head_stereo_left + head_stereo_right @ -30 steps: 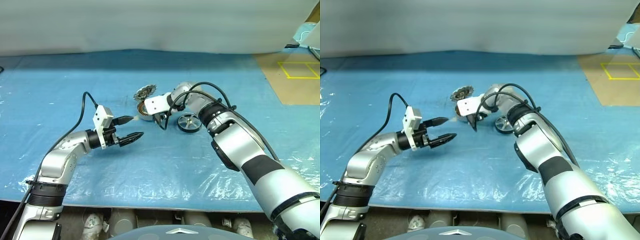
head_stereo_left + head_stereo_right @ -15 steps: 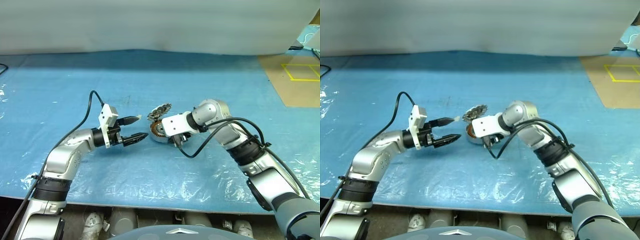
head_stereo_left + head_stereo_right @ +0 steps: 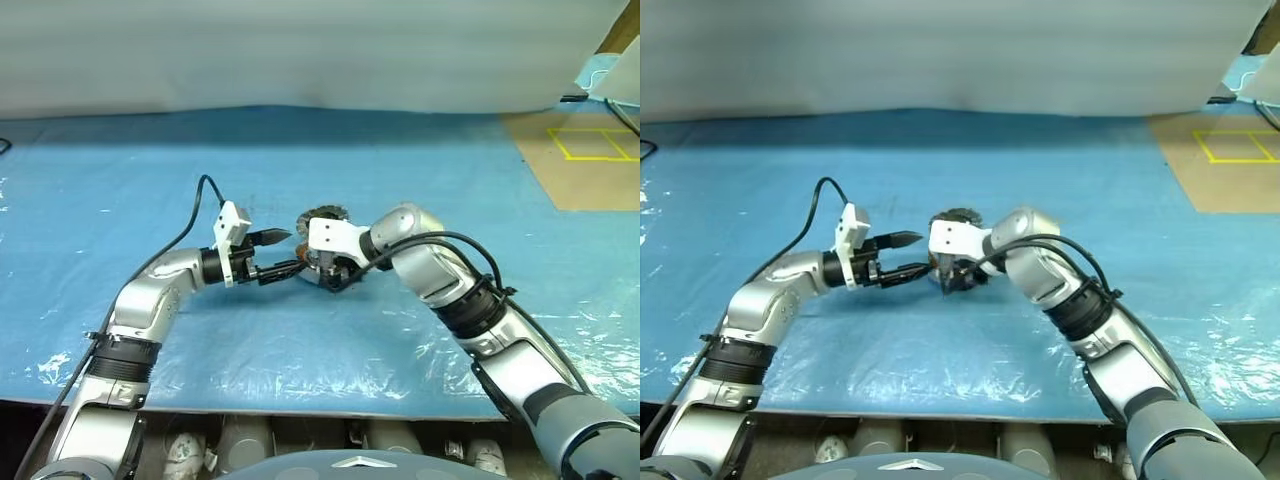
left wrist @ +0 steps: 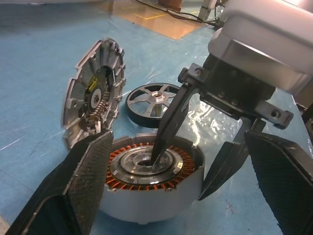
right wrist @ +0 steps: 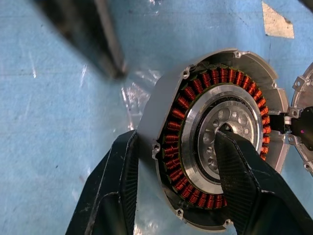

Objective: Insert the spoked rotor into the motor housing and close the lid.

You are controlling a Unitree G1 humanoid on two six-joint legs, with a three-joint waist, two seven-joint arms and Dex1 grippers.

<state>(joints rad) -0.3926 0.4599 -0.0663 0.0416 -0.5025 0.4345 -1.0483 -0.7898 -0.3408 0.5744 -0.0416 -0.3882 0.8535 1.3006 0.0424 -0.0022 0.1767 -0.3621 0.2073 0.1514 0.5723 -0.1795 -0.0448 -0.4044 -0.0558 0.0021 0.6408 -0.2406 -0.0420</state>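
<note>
The motor housing (image 4: pixel 146 198), a short silver cylinder with copper windings, lies on the blue sheet in front of me. Its lid (image 4: pixel 93 105) stands open on the rim, ribbed inside facing out. The spoked rotor (image 4: pixel 154 100) lies flat on the sheet just behind the housing. My right gripper (image 3: pixel 330 275) is shut on the motor housing, one finger in the dark centre hole and the other outside the wall (image 5: pixel 161 132). My left gripper (image 3: pixel 281 254) is open and points level at the housing from the left, its fingers (image 4: pixel 85 181) on either side, not touching.
A wrinkled blue plastic sheet (image 3: pixel 150 150) covers the table. A brown board with yellow tape lines (image 3: pixel 585 160) lies at the far right. The table's front edge (image 3: pixel 300 408) runs close below both arms. A grey curtain closes the back.
My right gripper has drawn back toward me with the housing in it, and its wrist has rolled. My left gripper has moved right, up to the housing. The camera has shifted too.
</note>
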